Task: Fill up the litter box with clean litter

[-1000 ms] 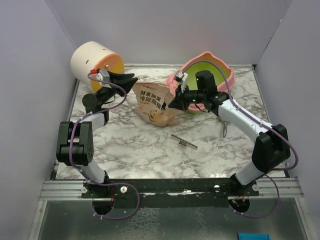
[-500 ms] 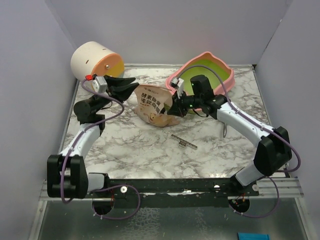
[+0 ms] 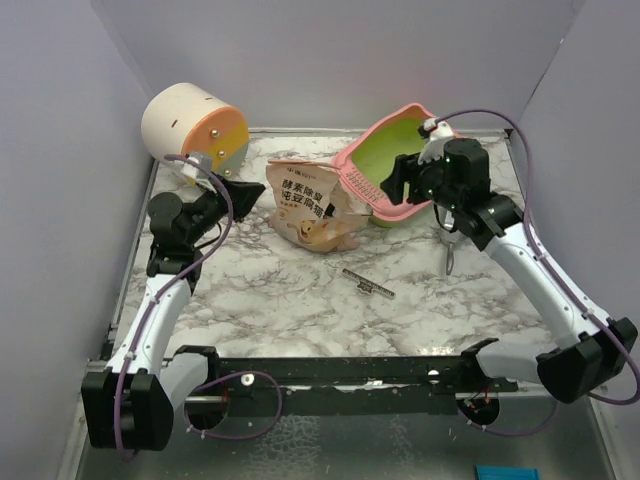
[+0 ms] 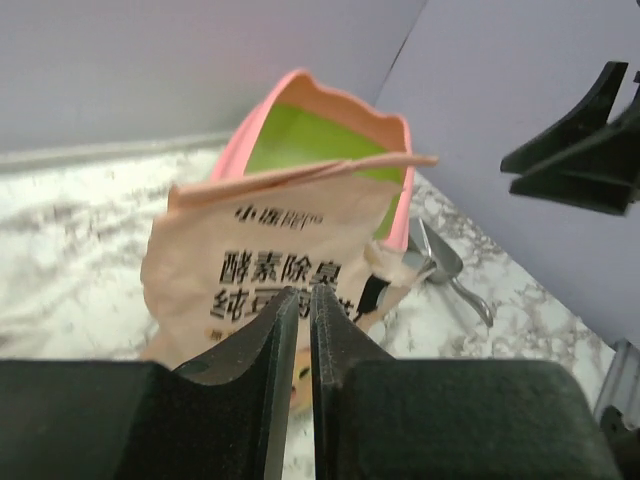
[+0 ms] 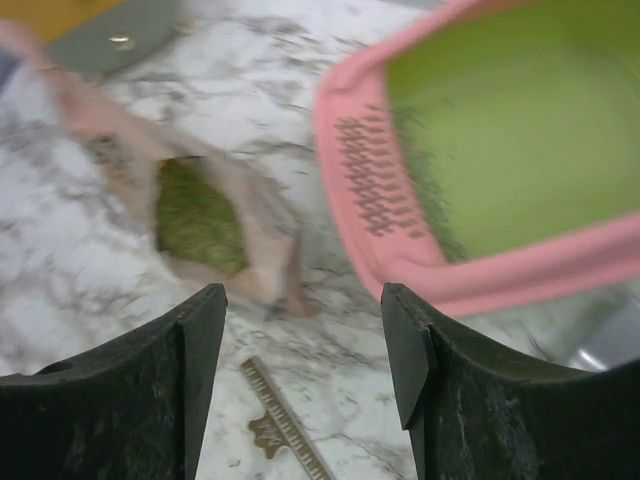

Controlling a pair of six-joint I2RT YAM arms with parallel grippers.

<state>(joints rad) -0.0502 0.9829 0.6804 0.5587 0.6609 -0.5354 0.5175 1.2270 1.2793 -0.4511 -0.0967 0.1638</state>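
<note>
Enclosure: three plain matte panels, pale lilac-grey. Back wall (image 3: 350, 60) unmarked; left wall (image 3: 50, 200) and right wall (image 3: 590, 150) angle outward toward the near side. No windows in view.

Surface (image 3: 300, 300): white marble pattern with grey veining, rectangular, reaching all three panels. A thin pale strip runs where it meets the back wall.

Near edge: ribbed aluminium rail (image 3: 120, 378) with a black crossbar (image 3: 350, 370) along it.

Below the rail: grey, mottled, faintly reflective floor (image 3: 330, 440); small blue object (image 3: 493, 472) at the bottom right, cut off by the frame.

Light: even and diffuse, with only soft, short shadows on the surface.
</note>
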